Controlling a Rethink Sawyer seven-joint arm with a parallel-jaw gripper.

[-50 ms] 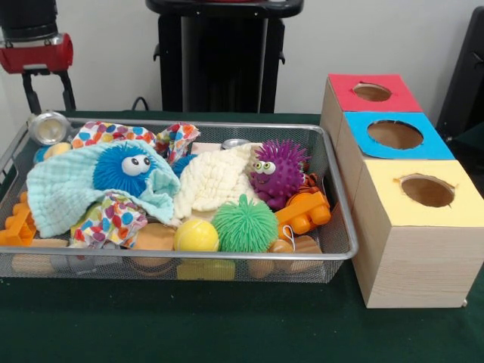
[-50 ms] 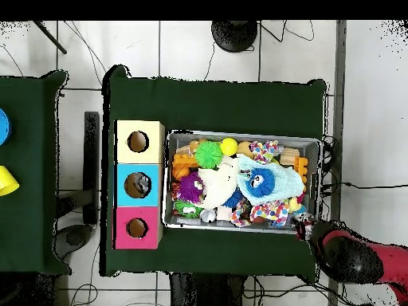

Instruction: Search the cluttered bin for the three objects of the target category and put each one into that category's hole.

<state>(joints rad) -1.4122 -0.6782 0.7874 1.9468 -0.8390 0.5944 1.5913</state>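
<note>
A wire-mesh bin (image 1: 339, 198) (image 2: 317, 143) holds a jumble of toys and cloths. Among them are a blue spiky ball with eyes (image 1: 125, 168) (image 2: 257, 182), a purple one (image 1: 277, 170) (image 2: 190, 188) and a green one (image 1: 244, 224) (image 2: 209, 152). A yellow ball (image 1: 196, 236) (image 2: 229, 146) lies at the bin's front. Three boxes stand beside the bin, with a red hole (image 1: 371, 92), a blue hole (image 1: 395, 134) and a yellow hole (image 1: 427, 190). My gripper (image 1: 54, 110) (image 2: 304, 229) hangs open and empty behind the bin's far left corner.
Light blue cloth (image 1: 64, 193), cream cloth (image 1: 212, 181) and dotted cloths (image 1: 113, 219) cover other things. Orange toy blocks (image 1: 304, 212), wooden pieces (image 1: 155, 238) and a metal can (image 1: 48, 127) lie among them. Something greyish (image 2: 138, 185) shows in the blue hole from overhead.
</note>
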